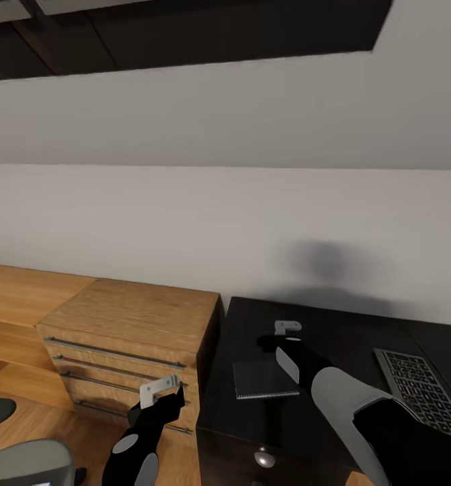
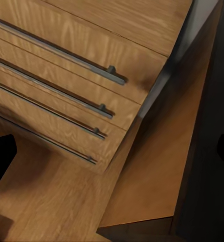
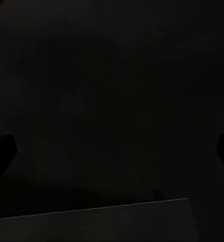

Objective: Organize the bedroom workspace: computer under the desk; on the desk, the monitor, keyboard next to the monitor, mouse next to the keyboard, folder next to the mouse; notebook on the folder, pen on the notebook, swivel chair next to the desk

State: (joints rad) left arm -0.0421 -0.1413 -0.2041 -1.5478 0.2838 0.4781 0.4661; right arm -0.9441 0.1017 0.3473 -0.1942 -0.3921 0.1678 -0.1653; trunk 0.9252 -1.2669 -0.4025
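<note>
Desk: we see the dark desk (image 1: 252, 324) on the right of the head view, its left edge just beside the dresser (image 1: 138, 324), a thin dark gap between them.
Notebook: a dark flat notebook (image 1: 262, 379) lies on the desk near the left front part, with bare desktop all round it. It could be the folder, honestly we can't tell.
Keyboard: the keyboard (image 1: 421, 391) sits on the desk toward the right, cut off by the frame edge, well apart from the notebook.
Right gripper: our right gripper (image 1: 287, 329) hangs over the desk just behind the notebook. The fingers are spread; the wrist view shows them well apart, one at each side.
Right wrist: nearly all black desk surface, with one thin pale edge (image 3: 91, 207) crossing it, probably the notebook's border, hard to say.
Left gripper: our left gripper (image 1: 159, 388) is off the desk, in front of the dresser drawers. Finger state, again spread.
Left wrist: looks at the drawer fronts (image 2: 66, 75) with their long bar handles (image 2: 61, 50), the wood floor (image 2: 51, 201) below, and the desk's dark side (image 2: 207, 151).
Chair: a grey chair (image 1: 23, 459) pokes in at the lower left corner, mostly cut off.
Room: open floor in front of the dresser, between the chair and the desk.
Wall: plain white wall (image 1: 225, 223) behind it all, with a soft shadow above the desk.
</note>
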